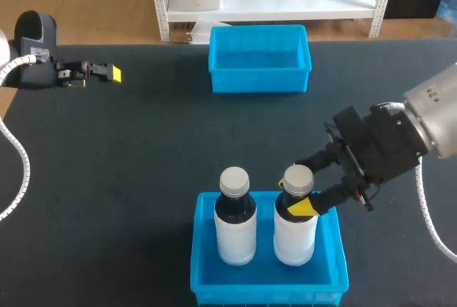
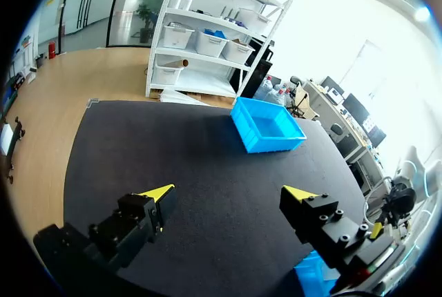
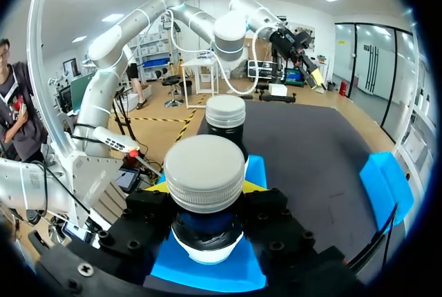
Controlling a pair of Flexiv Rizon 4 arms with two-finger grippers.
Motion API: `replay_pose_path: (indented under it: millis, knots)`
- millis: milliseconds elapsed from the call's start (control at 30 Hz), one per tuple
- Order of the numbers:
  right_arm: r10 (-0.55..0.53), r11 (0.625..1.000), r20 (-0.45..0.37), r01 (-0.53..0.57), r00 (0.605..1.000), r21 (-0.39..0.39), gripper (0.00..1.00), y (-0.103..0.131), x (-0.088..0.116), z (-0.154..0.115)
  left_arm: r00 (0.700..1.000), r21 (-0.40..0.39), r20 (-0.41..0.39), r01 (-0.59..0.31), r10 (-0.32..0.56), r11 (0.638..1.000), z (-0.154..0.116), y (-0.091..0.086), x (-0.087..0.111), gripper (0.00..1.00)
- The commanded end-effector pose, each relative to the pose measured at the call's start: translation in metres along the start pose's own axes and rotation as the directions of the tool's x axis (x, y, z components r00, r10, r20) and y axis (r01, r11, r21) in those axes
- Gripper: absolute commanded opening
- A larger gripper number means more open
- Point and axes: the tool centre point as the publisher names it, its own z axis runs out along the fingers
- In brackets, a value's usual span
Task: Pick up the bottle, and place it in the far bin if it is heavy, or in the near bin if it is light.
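Note:
Two bottles with white bodies, dark necks and pale grey caps stand upright in the near blue bin (image 1: 200,278). My right gripper (image 1: 298,196) is shut on the neck of the right bottle (image 1: 295,225), whose base is down inside the bin. In the right wrist view this bottle (image 3: 205,173) sits between the fingers of the right gripper (image 3: 207,204), and the other bottle (image 3: 226,121) stands just ahead of it. The left bottle (image 1: 235,225) is untouched. My left gripper (image 1: 107,73) is open at the table's far left, holding nothing, with its fingers wide apart (image 2: 231,193).
The far blue bin (image 1: 259,78) stands at the back middle of the table with nothing in it, and is also seen ahead of the left gripper (image 2: 269,128). Dark table mat lies bare between the two bins.

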Motion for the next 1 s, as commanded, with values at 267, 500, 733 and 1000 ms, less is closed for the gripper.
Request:
replay_pose_path:
  millis: [267, 500, 733, 1000]
  knots:
    - [0.011, 1.0, 0.009, -0.011, 1.0, 0.005, 0.0, -0.005, 0.008, -0.001, 1.0, 0.0, 0.0, 0.0, 0.0, 1.0, 0.0, 0.0, 0.0, 1.0]
    - [0.028, 1.0, 0.012, -0.028, 1.0, 0.006, 0.2, -0.007, 0.014, -0.001, 1.0, 0.0, 0.0, 0.0, 0.0, 1.0, 0.0, 0.0, 0.0, 1.0]
    - [0.032, 0.999, 0.009, -0.032, 0.999, 0.003, 0.74, -0.008, 0.015, -0.001, 1.0, 0.0, 0.0, 0.0, 0.0, 1.0, 0.0, 0.0, 0.0, 1.0]
    - [0.044, 0.999, -0.012, -0.043, 0.999, 0.025, 1.0, -0.012, 0.015, -0.011, 1.0, 0.0, 0.0, 0.0, 0.0, 1.0, 0.0, 0.0, 0.0, 1.0]
